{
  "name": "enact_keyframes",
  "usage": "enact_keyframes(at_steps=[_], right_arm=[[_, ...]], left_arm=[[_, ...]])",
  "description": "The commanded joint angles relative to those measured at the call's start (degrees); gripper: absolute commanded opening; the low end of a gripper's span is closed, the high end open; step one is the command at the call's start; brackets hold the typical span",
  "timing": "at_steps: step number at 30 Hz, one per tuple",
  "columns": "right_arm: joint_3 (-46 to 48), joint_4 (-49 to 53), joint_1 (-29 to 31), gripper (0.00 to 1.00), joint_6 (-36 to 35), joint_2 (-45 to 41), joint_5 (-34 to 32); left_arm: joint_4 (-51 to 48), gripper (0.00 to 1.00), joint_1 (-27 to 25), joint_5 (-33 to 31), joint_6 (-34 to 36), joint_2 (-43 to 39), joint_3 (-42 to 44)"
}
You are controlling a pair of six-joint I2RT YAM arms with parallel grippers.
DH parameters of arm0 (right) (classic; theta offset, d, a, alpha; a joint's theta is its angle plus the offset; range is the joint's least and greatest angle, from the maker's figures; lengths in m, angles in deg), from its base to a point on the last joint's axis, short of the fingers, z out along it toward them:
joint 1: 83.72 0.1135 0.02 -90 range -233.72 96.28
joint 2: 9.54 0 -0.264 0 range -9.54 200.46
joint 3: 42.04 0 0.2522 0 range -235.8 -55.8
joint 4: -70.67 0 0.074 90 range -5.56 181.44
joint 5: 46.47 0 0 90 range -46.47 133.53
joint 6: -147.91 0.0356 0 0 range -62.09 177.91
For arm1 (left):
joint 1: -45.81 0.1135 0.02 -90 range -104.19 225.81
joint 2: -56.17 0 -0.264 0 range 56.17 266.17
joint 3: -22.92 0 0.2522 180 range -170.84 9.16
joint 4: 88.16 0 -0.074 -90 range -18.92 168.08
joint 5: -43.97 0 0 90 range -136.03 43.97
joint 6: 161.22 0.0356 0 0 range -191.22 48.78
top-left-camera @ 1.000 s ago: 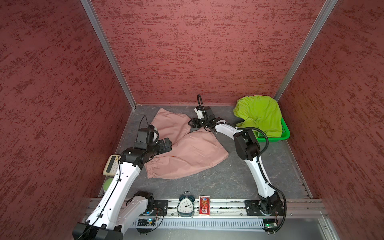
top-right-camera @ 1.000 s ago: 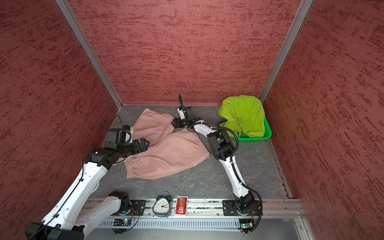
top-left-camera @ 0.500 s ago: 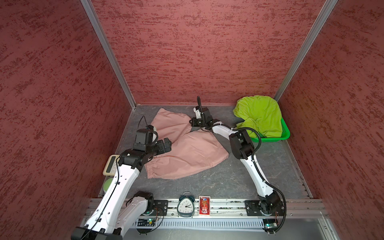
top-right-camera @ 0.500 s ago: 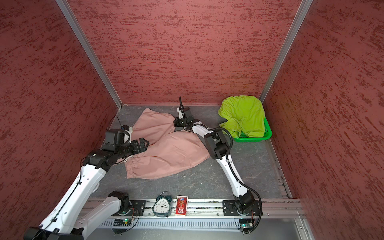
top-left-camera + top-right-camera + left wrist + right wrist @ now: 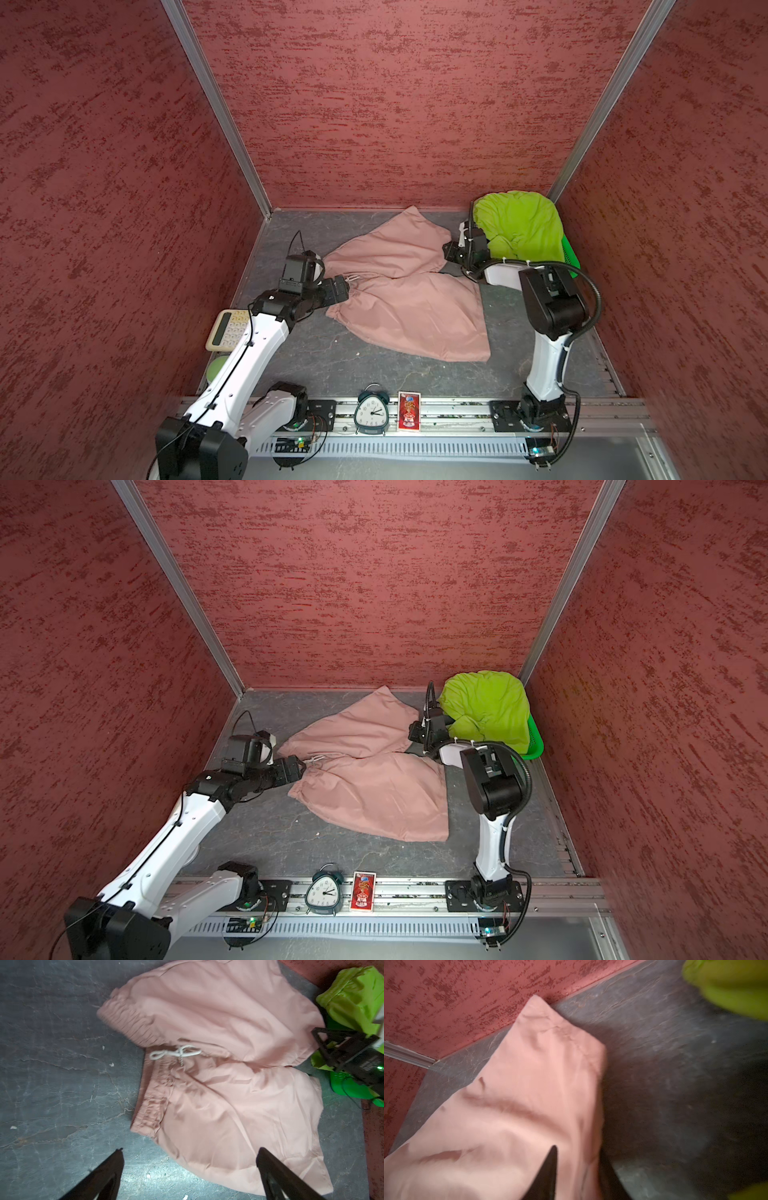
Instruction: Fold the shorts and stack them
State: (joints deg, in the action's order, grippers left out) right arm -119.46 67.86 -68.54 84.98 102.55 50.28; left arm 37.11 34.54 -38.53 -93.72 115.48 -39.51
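grey tabletop [image 5: 332, 357], pink shorts [image 5: 407, 316]: left end effector [image 5: 190, 1148] spread, right end effector [image 5: 578, 1148] (blurred) maybe pinching them, cannot tell.

Robotics lab test cell, viewed from above as I drive it remotely. Red textured panels [image 5: 374, 104] joined by aluminium posts [image 5: 216, 108] box in a grey slate-look tabletop [image 5: 332, 357]. At 6 o'clock a metal rail [image 5: 457, 409] carries two white-and-black arms, with bare circuit boards [image 5: 296, 444] and loose cables below. Staged props: alarm clock [image 5: 371, 413] and card box [image 5: 409, 411] at 6 o'clock, calculator [image 5: 226, 330] at 8, green basket [image 5: 570, 257] at 2, pink shorts [image 5: 399, 299] at centre.
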Motion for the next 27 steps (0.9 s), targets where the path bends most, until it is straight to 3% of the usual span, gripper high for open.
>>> enact_keyframes(at_steps=[1,6,11,20,22,24,27], right_arm=[[0.38,-0.70,1.20,0.61,-5.70,-3.19,-2.76],[-4.78,7.92,1.22,0.71,-12.12,-6.13,-3.95],[-13.47,16.16,1.33,0.77,-17.16,-4.06,1.41],[-16.01,12.64,3.77,0.78,-15.83,-1.39,9.89],[-16.27,12.06,4.35,0.78,-15.58,0.06,10.34],[-16.80,11.96,4.85,0.78,-15.62,1.73,10.48],[-16.96,9.46,4.95,0.78,-15.01,4.36,11.90]], left_arm=[[4.21,0.99,0.27,-0.62,-0.81,2.01,1.75],[11.23,0.99,1.11,1.34,-0.03,7.44,4.46],[16.23,0.99,4.04,3.76,-0.16,15.40,7.01],[22.98,0.89,5.56,8.09,-2.00,22.82,9.89],[24.14,0.82,5.87,9.05,-2.35,23.43,10.63],[25.24,0.65,6.07,9.62,-2.64,23.83,11.46],[26.07,0.23,6.73,10.04,-2.84,23.72,12.36]])
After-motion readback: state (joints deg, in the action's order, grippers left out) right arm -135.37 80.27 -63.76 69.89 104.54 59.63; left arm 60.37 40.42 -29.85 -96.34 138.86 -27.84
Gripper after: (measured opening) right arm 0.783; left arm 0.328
